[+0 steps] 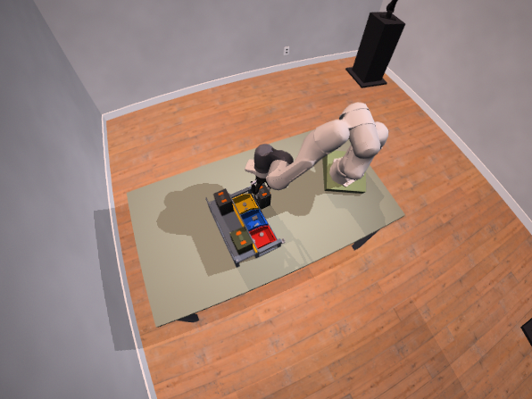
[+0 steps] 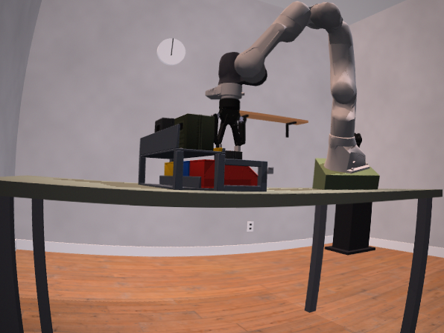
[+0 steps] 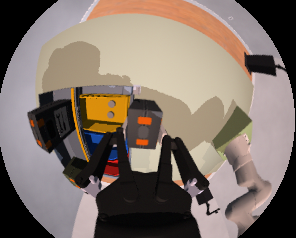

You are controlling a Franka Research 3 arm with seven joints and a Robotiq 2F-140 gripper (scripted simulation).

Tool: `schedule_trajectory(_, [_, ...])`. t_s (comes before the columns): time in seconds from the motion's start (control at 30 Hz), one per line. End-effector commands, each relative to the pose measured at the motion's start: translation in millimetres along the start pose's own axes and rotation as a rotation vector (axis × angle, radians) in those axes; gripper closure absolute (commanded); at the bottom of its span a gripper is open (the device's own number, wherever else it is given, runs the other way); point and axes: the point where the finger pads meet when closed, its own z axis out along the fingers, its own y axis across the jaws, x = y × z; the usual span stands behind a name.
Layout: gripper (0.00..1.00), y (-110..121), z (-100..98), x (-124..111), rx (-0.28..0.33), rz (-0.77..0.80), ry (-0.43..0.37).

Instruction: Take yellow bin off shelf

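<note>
Claw [image 2: 230,145] not gripping yellow bin [image 1: 245,204], just below and beside it. Bin lies at the shelf [image 2: 178,170] end nearest the arm's base, toward the worktop [image 1: 178,285] edge there.

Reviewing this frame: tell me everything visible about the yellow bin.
The yellow bin is a small open-topped box, plastic-looking, with two small grey parts lying inside. It sits level on the lower tier of the dark shelf, at the row's end, beside the blue bin, and is not yet lifted out. The gripper is not holding it; a black box stands alongside.
</note>
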Motion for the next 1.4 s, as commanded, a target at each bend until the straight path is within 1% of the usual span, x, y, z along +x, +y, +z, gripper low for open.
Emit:
schedule_trajectory(0.0, [1.00,0,-3.1,0,0.000,0.001,0.000])
schedule_trajectory(0.13, [1.00,0,-15.1,0,0.001,0.004,0.001])
schedule_trajectory(0.53, [1.00,0,-15.1,0,0.001,0.004,0.001])
schedule_trajectory(0.57, [1.00,2,-13.1,-3,-0.007,0.002,-0.004])
schedule_trajectory(0.7, [1.00,-1,-28.0,1,0.001,0.004,0.001])
schedule_trajectory(1.1, [1.00,-1,-28.0,1,0.001,0.004,0.001])
schedule_trajectory(1.13, [1.00,2,-23.2,-1,-0.008,0.005,-0.004])
schedule_trajectory(1.27, [1.00,-3,-28.8,3,0.001,0.004,0.001])
schedule_trajectory(1.37, [1.00,-3,-28.8,3,0.001,0.004,0.001])
